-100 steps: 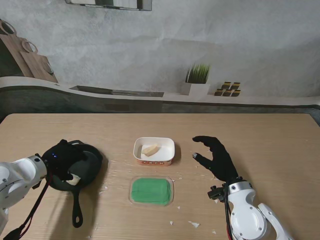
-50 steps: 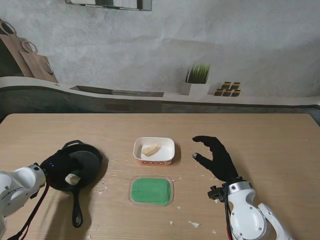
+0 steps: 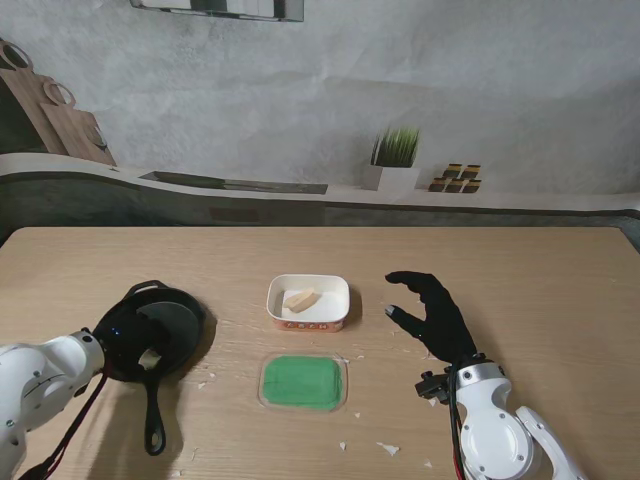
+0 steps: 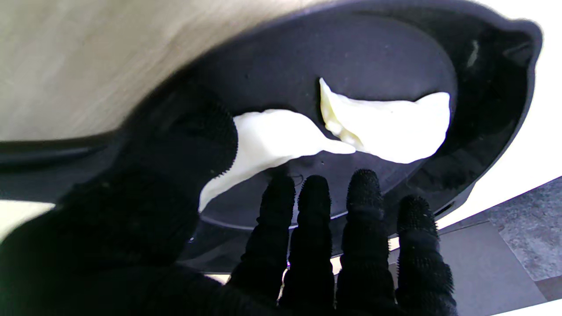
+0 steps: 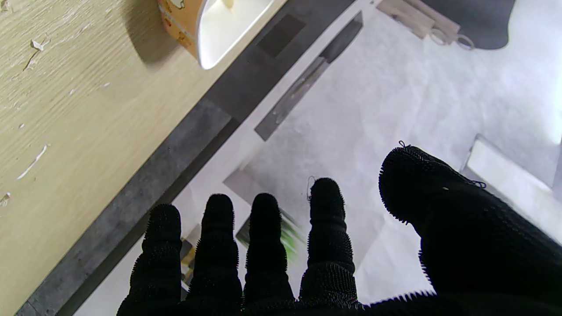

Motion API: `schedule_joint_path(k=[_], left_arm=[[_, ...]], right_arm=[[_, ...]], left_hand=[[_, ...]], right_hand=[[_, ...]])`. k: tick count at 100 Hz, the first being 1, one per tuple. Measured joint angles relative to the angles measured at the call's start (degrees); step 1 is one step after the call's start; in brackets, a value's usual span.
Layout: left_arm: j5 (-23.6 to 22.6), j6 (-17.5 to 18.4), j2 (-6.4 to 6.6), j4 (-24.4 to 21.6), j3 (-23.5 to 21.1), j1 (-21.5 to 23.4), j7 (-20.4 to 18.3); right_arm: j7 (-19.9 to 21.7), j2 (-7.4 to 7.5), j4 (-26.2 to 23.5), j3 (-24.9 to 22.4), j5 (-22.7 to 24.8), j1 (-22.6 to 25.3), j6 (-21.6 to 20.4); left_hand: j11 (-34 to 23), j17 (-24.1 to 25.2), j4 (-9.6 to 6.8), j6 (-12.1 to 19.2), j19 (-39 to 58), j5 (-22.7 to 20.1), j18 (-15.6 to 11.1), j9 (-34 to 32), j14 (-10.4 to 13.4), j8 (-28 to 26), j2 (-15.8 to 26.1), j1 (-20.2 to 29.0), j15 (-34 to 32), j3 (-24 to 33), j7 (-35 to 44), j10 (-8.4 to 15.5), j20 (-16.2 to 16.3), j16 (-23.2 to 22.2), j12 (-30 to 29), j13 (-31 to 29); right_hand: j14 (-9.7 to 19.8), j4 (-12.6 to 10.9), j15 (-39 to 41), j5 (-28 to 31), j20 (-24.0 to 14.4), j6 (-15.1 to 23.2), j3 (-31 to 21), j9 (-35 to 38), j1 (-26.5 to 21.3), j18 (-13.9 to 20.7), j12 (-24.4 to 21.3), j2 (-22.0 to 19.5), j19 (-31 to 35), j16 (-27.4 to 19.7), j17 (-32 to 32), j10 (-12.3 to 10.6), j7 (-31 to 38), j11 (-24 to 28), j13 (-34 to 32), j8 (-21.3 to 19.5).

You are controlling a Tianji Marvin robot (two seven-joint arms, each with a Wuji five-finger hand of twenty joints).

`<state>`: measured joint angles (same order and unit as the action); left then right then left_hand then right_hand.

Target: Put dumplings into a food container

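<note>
Wood-grain table (image 3: 520, 270) carried everything, with a grey wall behind. The left hand (image 3: 128, 335) reached into the black pan (image 3: 178, 322), its thumb (image 4: 193, 145) pressed against one pale dumpling (image 4: 268, 142) while the four fingers (image 4: 314, 206) stood just short of it, so a firm grip could not be told. A second dumpling (image 4: 390, 125) lay just beyond the fingertips, touching the first. The right hand (image 3: 432, 315) hovered with fingers spread, holding nothing; the container (image 3: 308, 302), one dumpling piece (image 3: 299, 299) inside, sat beyond its fingertips. The green lid (image 3: 302, 381) lay between both hands.
</note>
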<state>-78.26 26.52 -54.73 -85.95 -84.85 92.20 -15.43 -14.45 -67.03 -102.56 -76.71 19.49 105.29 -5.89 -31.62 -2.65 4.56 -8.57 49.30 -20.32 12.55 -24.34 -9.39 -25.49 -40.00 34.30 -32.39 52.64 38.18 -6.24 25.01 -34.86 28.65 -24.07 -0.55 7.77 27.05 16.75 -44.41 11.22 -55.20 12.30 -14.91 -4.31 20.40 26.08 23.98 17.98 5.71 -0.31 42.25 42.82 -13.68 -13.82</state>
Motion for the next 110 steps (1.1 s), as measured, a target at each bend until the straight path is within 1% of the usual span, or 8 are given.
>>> schedule_joint_path(k=[26, 39, 50, 57, 79, 89, 97, 110], left_arm=[[1.28, -2.95, 0.0, 1.82, 2.27, -1.76, 1.14], [1.43, -3.72, 0.0, 2.7, 3.16, -2.48, 2.24], [2.05, -4.09, -0.05, 3.48, 3.45, -2.69, 3.49], [2.24, -4.16, -0.05, 3.75, 3.61, -2.87, 3.96], [3.0, -5.69, -0.11, 4.35, 4.34, -3.07, 4.75], [3.11, -6.14, -0.26, 5.18, 4.38, -2.97, 7.31], [3.25, -6.0, -0.57, 5.71, 3.72, -2.45, 9.72], [4.3, -4.24, -1.38, 5.04, 1.1, -1.12, 9.88]], right_arm=[[-0.3, -0.03, -0.11, -0.01, 0.04, 0.03, 0.27], [-0.29, -0.03, -0.15, 0.02, 0.03, 0.04, 0.44], [-0.29, -0.04, -0.16, 0.03, 0.02, 0.04, 0.51], [-0.29, -0.05, -0.17, 0.05, 0.02, 0.04, 0.58], [-0.33, -0.06, -0.23, 0.07, 0.01, 0.05, 0.72], [-0.36, -0.07, -0.29, 0.07, -0.02, 0.08, 0.75], [-0.47, -0.08, -0.29, 0.1, -0.02, 0.08, 0.75], [-0.53, -0.09, -0.29, 0.21, -0.02, 0.06, 0.85]], left_hand=[[-3.3, -4.22, 0.0, 0.12, 3.14, -3.75, 1.49, -8.71, 0.84, -2.44, 0.0, 3.29, -4.59, 1.44, 4.83, 1.26, 1.3, -2.4, 1.88, -10.47], [-5.22, -4.63, 0.57, 0.49, 4.44, -9.72, 2.05, -15.28, 1.89, -3.03, 0.56, 5.12, -8.31, 1.6, 8.32, 1.32, 2.04, -5.46, 6.96, -14.65], [2.66, -5.49, 2.79, 1.06, 5.19, -12.55, 2.14, -21.86, 2.07, -0.37, -0.57, 9.2, -10.39, -3.89, 11.09, 1.38, 2.72, -9.15, 16.26, -18.84], [6.57, -6.61, 3.11, 1.57, 5.94, -14.01, 2.72, -24.6, 1.85, 1.67, -1.12, 10.38, -10.41, -6.5, 11.84, 1.38, 2.82, -11.04, 18.84, -21.47], [7.65, -12.1, 3.89, 1.71, 7.47, -14.6, 3.0, -26.55, 0.55, 0.06, -2.02, 11.05, -10.97, -9.08, 14.61, 0.7, 3.51, -14.17, 21.67, -24.99], [7.88, -12.96, 4.06, 1.73, 8.05, -14.75, 3.65, -26.92, -0.44, -0.61, -2.62, 11.74, -11.01, -9.12, 14.75, -0.3, 3.99, -16.24, 22.5, -25.89], [8.18, -14.03, 4.15, 1.73, 8.05, -15.38, 4.27, -27.49, -1.13, -0.98, -3.2, 12.09, -11.04, -9.08, 14.6, -0.8, 3.99, -17.05, 22.66, -26.74], [9.63, -15.66, 4.76, 1.73, 8.05, -16.78, 5.71, -28.95, -1.84, -1.61, -4.12, 12.45, -10.45, -9.05, 14.41, -1.39, 3.99, -19.18, 23.13, -29.04]], right_hand=[[0.0, 0.0, 0.01, 0.34, 0.0, 0.0, -0.43, 0.02, 0.0, 0.0, 0.01, 0.0, 0.0, 0.02, 0.0, 0.01, 0.01, 0.0, 0.0, 0.0], [-0.07, 0.0, 0.02, 0.35, 0.0, 0.0, -0.44, 0.62, 0.0, 0.0, 0.02, 0.0, 0.0, 0.1, 0.08, 0.68, 0.03, 0.03, 0.0, 0.0], [-0.11, 0.0, 0.08, 0.35, 0.0, 0.0, -0.45, 0.62, 0.0, 0.0, 0.03, 0.0, 0.0, 0.12, 0.09, 0.68, 0.03, 0.05, -0.01, 0.0], [-0.58, 0.0, 0.11, 0.35, 0.0, 0.0, -0.46, 0.62, -0.01, 0.0, 0.04, 0.0, 0.0, 0.12, 0.1, 0.68, 0.03, 0.05, -0.01, 0.0], [-0.62, 0.0, 0.15, 0.35, 0.0, 0.0, -0.62, 0.63, -0.62, -0.01, 0.05, -0.28, 0.02, 0.2, 0.19, 0.68, 0.06, 0.21, -0.01, 0.0], [-0.63, 0.0, 0.61, 0.57, 0.0, 0.0, -0.62, 0.64, -0.62, -0.02, 0.06, -0.92, 0.02, 0.21, 0.2, 0.68, 0.14, 0.33, -0.02, -0.39], [-0.64, 0.0, 0.62, 0.58, 0.0, 0.0, -0.62, 1.16, -0.62, -0.02, 0.07, -0.93, 0.02, 0.21, 0.2, 0.68, 0.31, 0.36, -0.02, -0.39], [-0.65, 0.0, 0.63, 0.58, 0.0, 0.0, -0.62, 1.16, -0.63, -0.02, 0.07, -0.94, 0.03, 0.22, 0.21, 0.68, 0.32, 0.37, -0.03, -0.4]])
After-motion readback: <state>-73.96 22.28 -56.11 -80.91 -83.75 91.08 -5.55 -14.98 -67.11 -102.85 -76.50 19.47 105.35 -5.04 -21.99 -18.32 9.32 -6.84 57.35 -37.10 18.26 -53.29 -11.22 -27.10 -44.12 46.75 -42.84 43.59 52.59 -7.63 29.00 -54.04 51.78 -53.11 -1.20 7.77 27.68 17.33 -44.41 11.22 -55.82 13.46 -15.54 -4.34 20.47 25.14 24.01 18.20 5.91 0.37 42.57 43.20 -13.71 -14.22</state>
